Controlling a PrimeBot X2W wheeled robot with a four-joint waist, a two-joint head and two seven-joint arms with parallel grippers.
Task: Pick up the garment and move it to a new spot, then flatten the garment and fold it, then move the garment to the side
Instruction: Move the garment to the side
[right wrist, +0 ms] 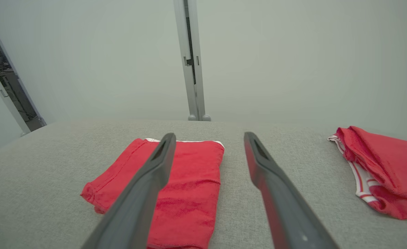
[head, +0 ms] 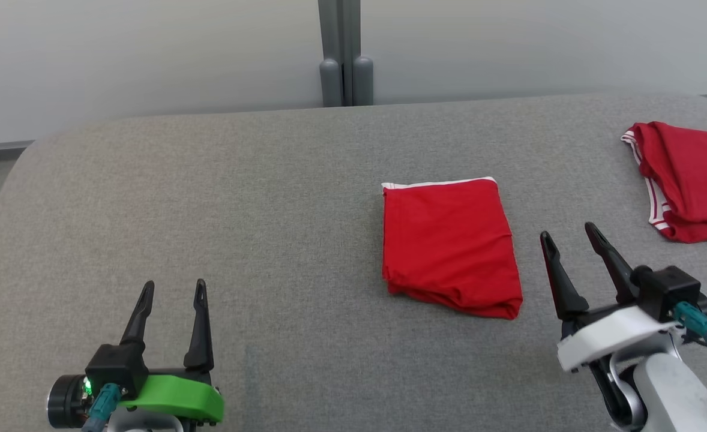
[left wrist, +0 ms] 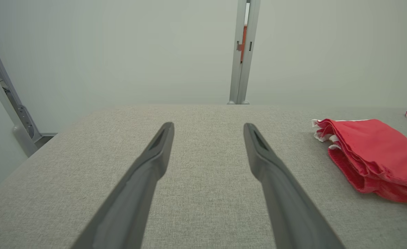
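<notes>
Nearest, the left gripper [head: 174, 283] and the right gripper [head: 568, 230] both stand wide open and hold nothing. Just left of the right one, the garment [head: 449, 246] lies on the grey table [head: 239, 198], folded into a red rectangle with a white far edge. There are two red pieces. The second red garment [head: 689, 180], farther right, is cut off by the frame.

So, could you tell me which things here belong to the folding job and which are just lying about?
Job: folded red garment, left gripper, right gripper, both open.
Lying about: other red garment at far right, grey post behind the table.
</notes>
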